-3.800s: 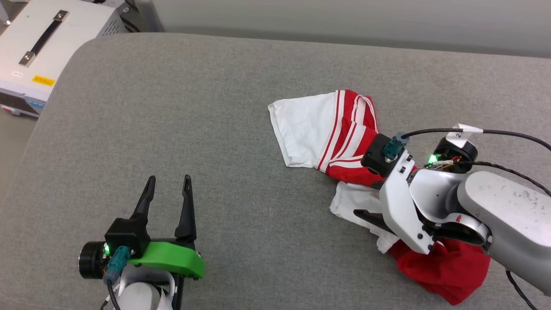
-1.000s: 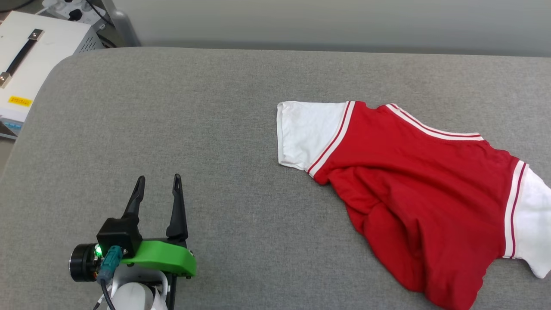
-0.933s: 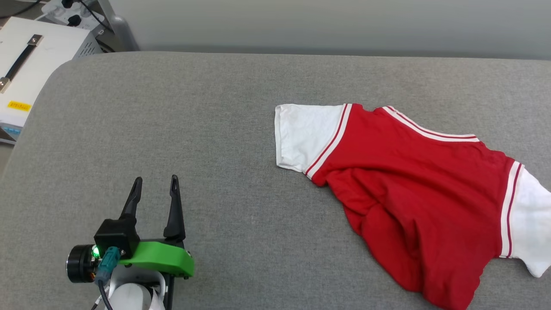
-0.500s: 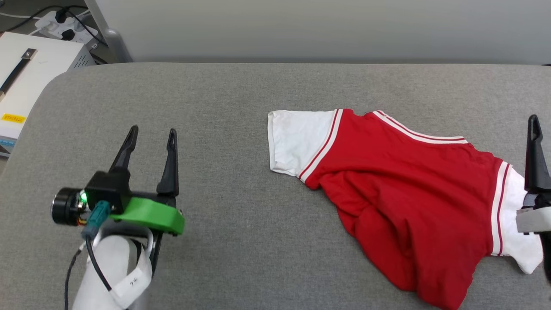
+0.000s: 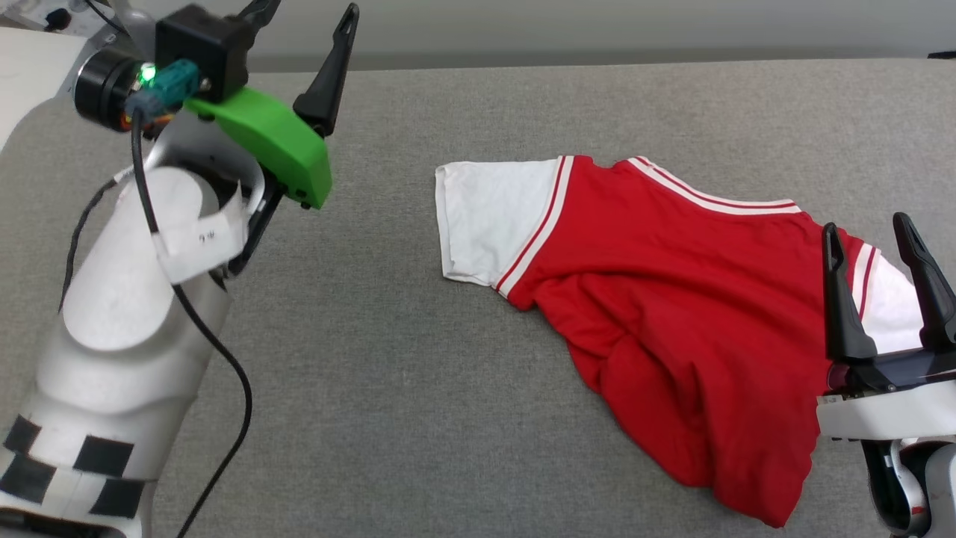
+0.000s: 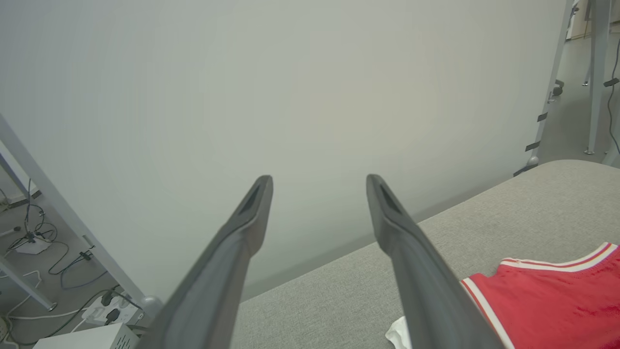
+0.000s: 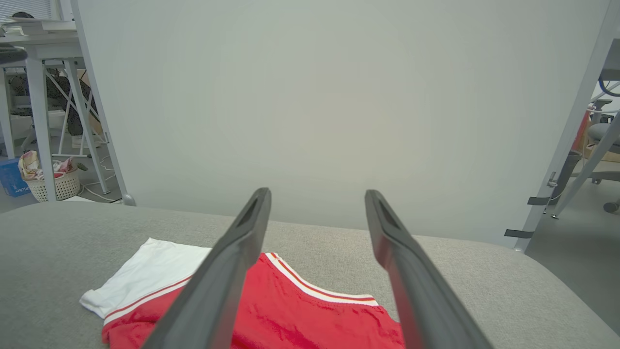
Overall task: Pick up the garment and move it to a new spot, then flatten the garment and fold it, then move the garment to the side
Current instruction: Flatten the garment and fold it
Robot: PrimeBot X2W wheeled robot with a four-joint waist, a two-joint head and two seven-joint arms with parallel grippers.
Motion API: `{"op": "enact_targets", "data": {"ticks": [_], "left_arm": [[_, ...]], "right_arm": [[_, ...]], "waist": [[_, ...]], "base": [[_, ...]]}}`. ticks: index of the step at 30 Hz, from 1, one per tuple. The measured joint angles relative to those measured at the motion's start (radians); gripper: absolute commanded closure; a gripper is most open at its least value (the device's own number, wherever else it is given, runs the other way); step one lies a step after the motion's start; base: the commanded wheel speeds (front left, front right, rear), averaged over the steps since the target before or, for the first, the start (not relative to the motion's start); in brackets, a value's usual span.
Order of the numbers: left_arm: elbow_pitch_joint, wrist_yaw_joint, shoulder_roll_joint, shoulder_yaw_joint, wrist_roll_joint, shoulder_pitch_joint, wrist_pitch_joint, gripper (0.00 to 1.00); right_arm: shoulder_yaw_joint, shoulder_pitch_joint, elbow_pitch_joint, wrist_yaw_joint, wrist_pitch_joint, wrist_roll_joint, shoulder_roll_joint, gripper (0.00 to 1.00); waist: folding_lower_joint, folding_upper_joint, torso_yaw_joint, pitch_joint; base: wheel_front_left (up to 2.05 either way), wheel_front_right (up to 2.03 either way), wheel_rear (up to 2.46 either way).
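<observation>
1. Two dark fingers point(image 5: 328, 75) on the left gripper point(image 5: 302, 11) stand wide apart, and nothing is between them.
2. The left gripper is up high at the far left, well apart from the garment point(image 5: 672, 299). Its fingers point at the pale wall point(image 6: 310, 87).
3. It has a green part point(image 5: 269, 134) behind the fingers, on top of a pale arm point(image 5: 119, 336).
4. The right gripper point(image 5: 864, 224) is at the near right. It is wide open too and holds nothing.
5. Its fingers are over the right end of the garment, by the right sleeve point(image 5: 889, 306). I cannot tell if they touch the cloth.
6. The garment lies on the grey soft top point(image 5: 411, 373), right of the middle.
7. It is spread out but not flat. The red cloth has bumps and folds on its near side.
8. The left sleeve point(image 5: 482, 217) is white and lies flat, pointing left. Red and white stripes run where it meets the red part.
9. A striped edge point(image 5: 709, 193) runs along the far side of the garment.
10. The left wrist view has a white box point(image 6: 87, 339) low down, past the far left end of the grey soft top.
11. The right wrist view has a basket point(image 7: 51, 184) with cloth in it on the floor, far off to the left.
</observation>
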Motion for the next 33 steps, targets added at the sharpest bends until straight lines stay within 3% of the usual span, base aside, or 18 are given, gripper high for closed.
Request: {"op": "enact_targets", "data": {"ticks": [7,16,23,33], "left_arm": [[0.127,0.000,0.013,-0.207,-0.195,-0.217,0.309,0.00],[0.273,0.000,0.003,-0.422,-0.406,-0.316,0.651,0.00],[0.343,0.000,0.009,-0.519,-0.477,-0.322,0.704,0.00],[0.335,0.000,0.032,-0.712,-0.487,-0.354,0.728,0.00]], "right_arm": [[0.014,-0.029,-0.011,0.000,0.000,-0.016,-0.003,0.00],[0.046,-0.086,-0.022,0.000,0.000,-0.042,-0.009,0.00],[0.054,-0.124,-0.025,0.000,0.000,-0.046,-0.006,0.00],[0.068,-0.156,-0.020,0.000,0.000,-0.054,0.001,0.00]], "waist": [[0.0000,0.0000,-0.032,0.061],[0.0000,0.0000,-0.071,0.135],[0.0001,0.0000,-0.102,0.192],[0.0000,0.0000,-0.119,0.249]], "base": [[0.00,0.00,0.00],[0.00,0.00,0.00],[0.00,0.00,0.00],[0.00,0.00,0.00]]}}
